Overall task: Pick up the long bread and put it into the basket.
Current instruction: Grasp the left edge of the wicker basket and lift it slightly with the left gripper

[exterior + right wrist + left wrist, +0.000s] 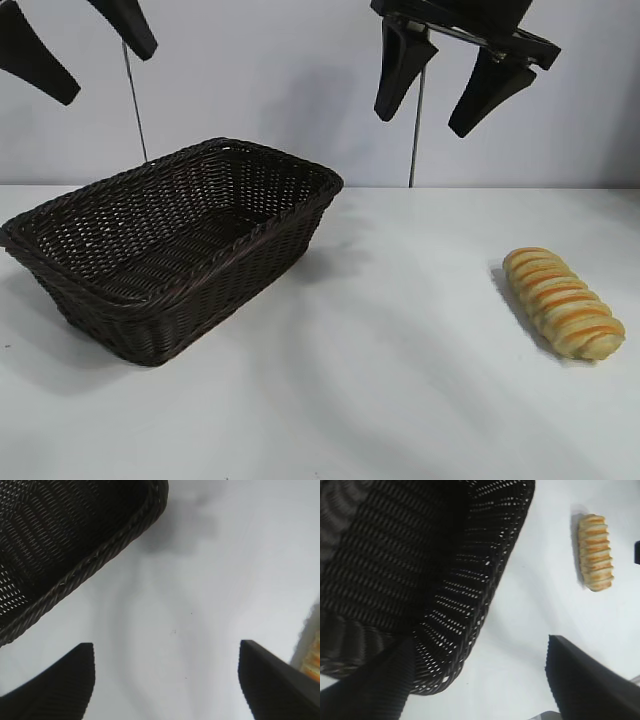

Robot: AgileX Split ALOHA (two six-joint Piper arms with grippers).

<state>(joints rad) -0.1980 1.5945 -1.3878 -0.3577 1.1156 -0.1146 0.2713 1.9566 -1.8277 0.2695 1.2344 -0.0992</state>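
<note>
While long bread lies clear, right wrist view crops it.

I've got my right gripper hanging high at the back, fingers pointing down and spread wide with nothing between them. My left gripper sits up in the far corner, fingers splayed apart and empty too.

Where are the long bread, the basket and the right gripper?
long bread (564,303): exterior view, middle of its striped top.
basket (262,232): exterior view, braided rim on its right side.
right gripper (448,93): exterior view, midway between its open fingertips, high above the table.
</note>
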